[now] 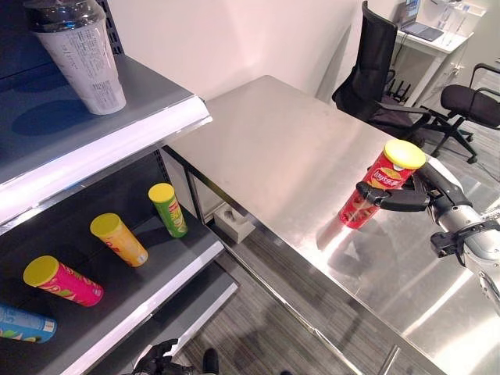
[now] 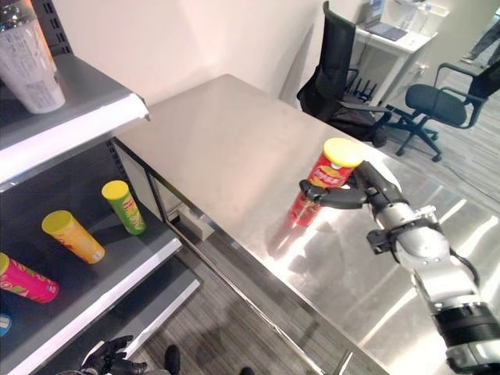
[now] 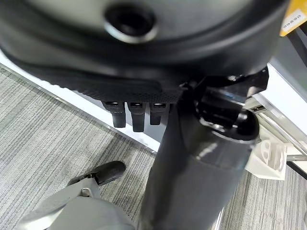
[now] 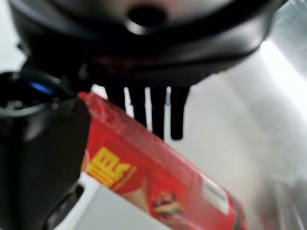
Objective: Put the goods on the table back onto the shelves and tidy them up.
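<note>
On the shiny steel tabletop, near its front edge, the right robot hand is closing around the tilted red cylindrical chip can (thumb across its middle), which might slip.

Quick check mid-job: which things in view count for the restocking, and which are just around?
Job:
red can, on the steel table, the right hand closing around it
shelves with green can, yellow can, pink can, blue can

Just around:
clear cup on the top shelf
office chairs
desk
</note>
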Motion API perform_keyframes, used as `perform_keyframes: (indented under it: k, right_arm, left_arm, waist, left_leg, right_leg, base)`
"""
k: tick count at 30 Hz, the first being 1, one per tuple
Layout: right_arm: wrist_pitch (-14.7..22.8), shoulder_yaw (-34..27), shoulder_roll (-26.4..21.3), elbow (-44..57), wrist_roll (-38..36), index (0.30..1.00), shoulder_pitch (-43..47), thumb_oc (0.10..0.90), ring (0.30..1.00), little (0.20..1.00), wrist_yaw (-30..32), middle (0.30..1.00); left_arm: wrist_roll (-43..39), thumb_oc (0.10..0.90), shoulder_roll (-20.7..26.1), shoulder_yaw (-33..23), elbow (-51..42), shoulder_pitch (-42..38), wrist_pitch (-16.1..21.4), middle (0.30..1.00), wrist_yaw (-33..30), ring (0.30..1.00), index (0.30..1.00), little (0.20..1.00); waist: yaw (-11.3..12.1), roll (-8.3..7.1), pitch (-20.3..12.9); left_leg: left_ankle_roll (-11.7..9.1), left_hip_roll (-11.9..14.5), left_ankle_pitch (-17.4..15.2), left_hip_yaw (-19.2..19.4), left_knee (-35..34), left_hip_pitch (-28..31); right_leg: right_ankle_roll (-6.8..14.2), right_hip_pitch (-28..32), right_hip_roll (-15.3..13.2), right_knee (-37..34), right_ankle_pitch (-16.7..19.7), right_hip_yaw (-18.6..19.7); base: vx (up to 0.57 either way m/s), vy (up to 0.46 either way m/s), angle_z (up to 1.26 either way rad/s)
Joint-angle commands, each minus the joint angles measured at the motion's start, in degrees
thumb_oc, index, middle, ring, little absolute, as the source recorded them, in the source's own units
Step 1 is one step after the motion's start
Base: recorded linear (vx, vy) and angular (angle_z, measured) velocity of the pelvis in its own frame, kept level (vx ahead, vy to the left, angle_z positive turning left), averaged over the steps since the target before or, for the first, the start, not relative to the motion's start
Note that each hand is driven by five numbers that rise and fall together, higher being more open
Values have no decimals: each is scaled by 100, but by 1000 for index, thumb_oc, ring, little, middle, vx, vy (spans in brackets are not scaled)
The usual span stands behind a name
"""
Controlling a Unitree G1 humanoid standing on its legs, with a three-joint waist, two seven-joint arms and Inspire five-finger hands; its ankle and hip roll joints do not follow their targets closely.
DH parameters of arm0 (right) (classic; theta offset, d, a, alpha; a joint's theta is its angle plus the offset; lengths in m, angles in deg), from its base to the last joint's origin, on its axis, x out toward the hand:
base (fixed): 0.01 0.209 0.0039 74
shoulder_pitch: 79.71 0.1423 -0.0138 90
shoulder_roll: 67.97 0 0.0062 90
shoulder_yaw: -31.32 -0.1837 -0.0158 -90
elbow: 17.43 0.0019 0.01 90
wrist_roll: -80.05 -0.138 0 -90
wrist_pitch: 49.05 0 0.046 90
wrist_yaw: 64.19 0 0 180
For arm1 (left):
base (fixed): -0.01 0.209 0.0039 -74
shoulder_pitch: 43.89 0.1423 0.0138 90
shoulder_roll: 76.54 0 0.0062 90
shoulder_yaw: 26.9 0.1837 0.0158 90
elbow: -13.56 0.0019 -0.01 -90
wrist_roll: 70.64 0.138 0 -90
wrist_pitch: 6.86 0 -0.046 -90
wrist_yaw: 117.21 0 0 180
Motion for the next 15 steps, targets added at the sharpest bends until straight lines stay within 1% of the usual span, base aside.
perform_keyframes:
  k: [1, 6, 10, 14, 15]
  right_arm:
    - [344, -283, 1, -13, -23, 300, 848, 400, 300, 300, 343, 300]
    - [360, -466, 93, -19, 92, 300, 869, 400, 300, 300, 509, 300]
    - [432, -735, 150, 221, 134, 300, 801, 400, 300, 300, 650, 300]
    - [820, -1476, 303, 929, 147, 300, 689, 400, 300, 300, 1010, 300]
    - [928, -1582, 350, 1131, 152, 300, 768, 400, 300, 300, 1103, 300]
  left_arm:
    - [124, 800, 220, 164, -5, -251, 151, 900, -35, 900, 900, 900]
    - [78, 800, 230, 122, -71, -247, 120, 900, -42, 900, 900, 900]
    - [57, 800, 259, 31, -102, -243, 106, 900, -68, 900, 900, 900]
    - [30, 800, 236, -63, -139, -233, 132, 900, -96, 900, 900, 900]
    - [16, 800, 216, -44, -160, -262, 139, 900, -101, 900, 900, 900]
  waist:
    - [211, -146, -267]
    - [215, -128, -271]
    - [221, -117, -246]
    - [313, -25, -98]
    - [362, 6, -37]
  left_leg:
    - [-434, 405, -531, 199, 19, 307]
    - [-445, 438, -523, 188, 19, 324]
    - [-478, 495, -482, 151, 33, 306]
    - [-588, 592, -250, -95, 125, -15]
    - [-639, 580, -148, -192, 171, -212]
  right_leg:
    - [210, -171, -34, 40, -208, -155]
    - [189, -158, -12, 40, -237, -166]
    - [154, -160, 44, 40, -286, -176]
    - [73, -247, 167, 40, -401, -245]
    - [63, -293, 164, 40, -412, -324]
  base:
    - [0, 0, 0]
    - [-2, -23, 1]
    - [-16, -60, 3]
    - [-141, -111, 31]
    - [-303, -66, 54]
